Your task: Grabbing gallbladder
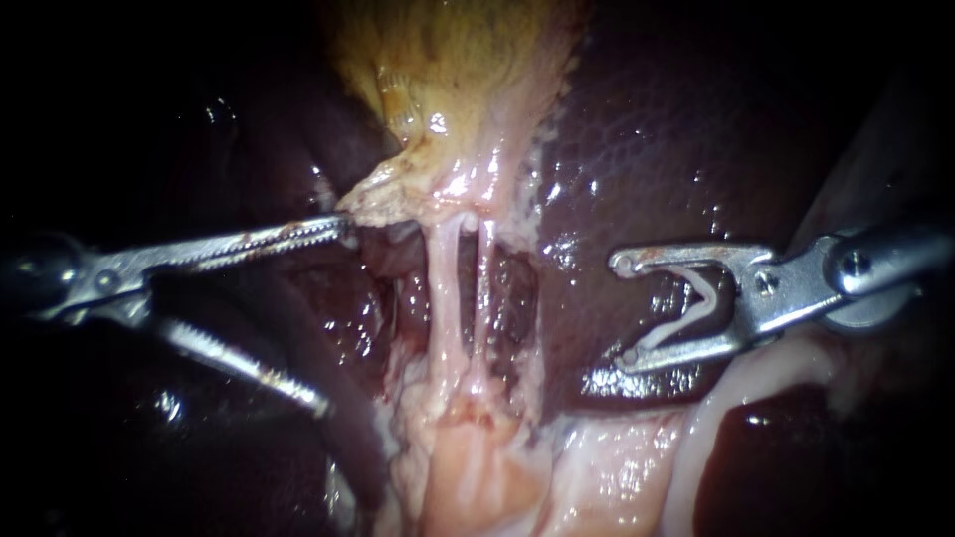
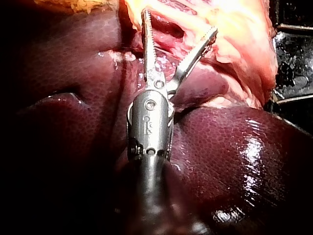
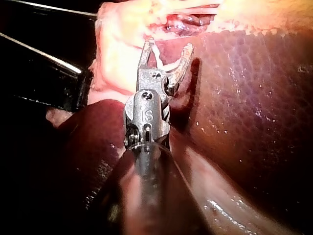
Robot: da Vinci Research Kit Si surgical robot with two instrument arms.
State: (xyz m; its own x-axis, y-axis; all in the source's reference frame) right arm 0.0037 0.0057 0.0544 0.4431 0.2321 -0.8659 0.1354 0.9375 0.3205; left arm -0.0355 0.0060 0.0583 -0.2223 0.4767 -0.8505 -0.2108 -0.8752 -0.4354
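The yellowish gallbladder (image 1: 448,89) hangs at the top centre, and two pale tubes (image 1: 443,298) run down from its lower end. My left instrument (image 1: 333,316) comes in from the left with its toothed jaws wide open. Its upper jaw tip rests against the gallbladder's lower left edge, and the lower jaw hangs free over dark liver. In the left wrist view the same jaws (image 2: 180,22) spread apart before pale tissue, gripping nothing. My right instrument (image 1: 625,311) hovers right of the tubes over the liver (image 1: 676,149), holding a white V-shaped clip (image 1: 696,298) between its spread jaws (image 3: 168,47).
Dark glossy liver (image 2: 234,156) surrounds the dissected window behind the tubes. Pale fatty tissue (image 1: 477,467) spreads below the tubes and runs towards the right. A dark liver lobe (image 3: 254,98) lies beside my right instrument.
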